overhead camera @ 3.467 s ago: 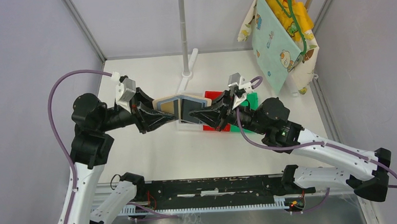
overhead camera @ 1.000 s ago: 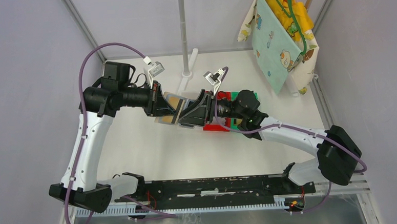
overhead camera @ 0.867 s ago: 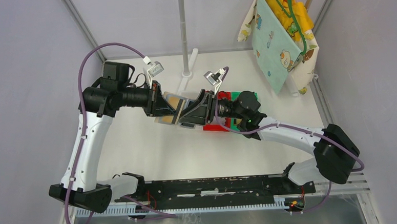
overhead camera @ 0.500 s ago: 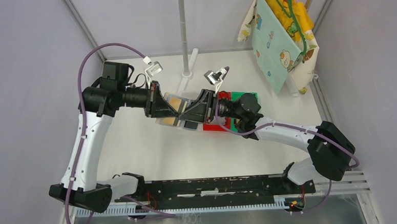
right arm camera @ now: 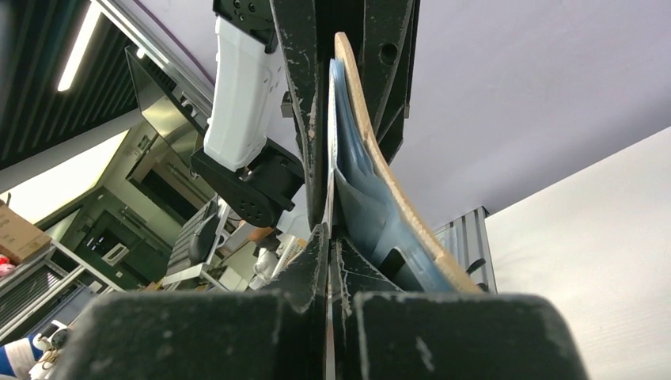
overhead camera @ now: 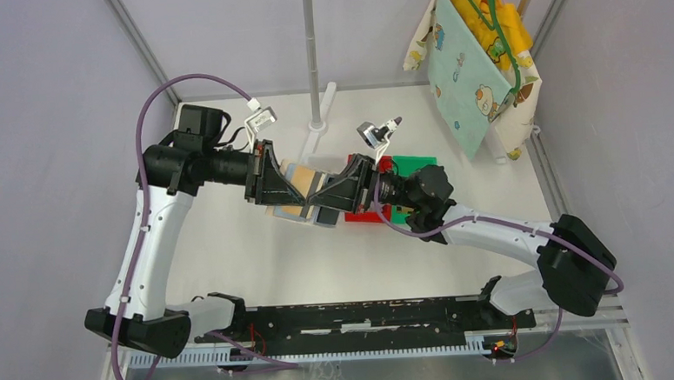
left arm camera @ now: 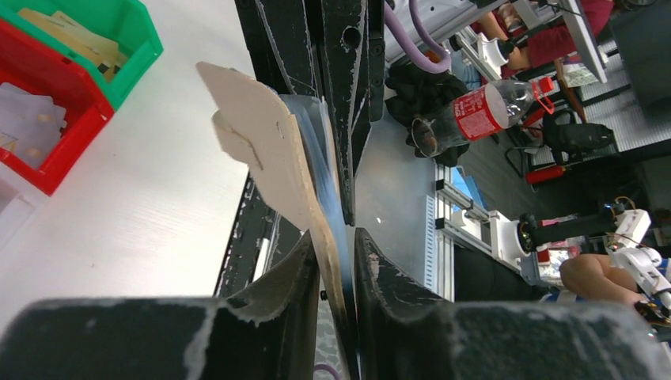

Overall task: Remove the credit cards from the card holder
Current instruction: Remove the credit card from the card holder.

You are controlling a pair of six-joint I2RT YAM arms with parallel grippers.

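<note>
The card holder (overhead camera: 298, 176), tan outside with a pale blue-grey pocket, is held roughly flat above the table between my two grippers. My left gripper (overhead camera: 292, 192) is closing on the holder; in the left wrist view the jaws (left arm camera: 336, 241) pinch the holder (left arm camera: 261, 134) edge-on. My right gripper (overhead camera: 327, 197) faces it from the right. In the right wrist view it (right arm camera: 329, 241) is shut on a thin pale credit card (right arm camera: 329, 190) that stands beside the blue-grey pocket of the holder (right arm camera: 372, 182). Other cards are hidden.
A red bin (overhead camera: 368, 214) and a green bin (overhead camera: 415, 161) sit under the right gripper, also in the left wrist view (left arm camera: 39, 134). A metal pole (overhead camera: 313, 61) stands behind. Cloths on a hanger (overhead camera: 475, 61) hang at the back right.
Since 3.5 s ago both arms have turned the holder and closed in on it. In the last half second the right gripper has drawn slightly back to the right.
</note>
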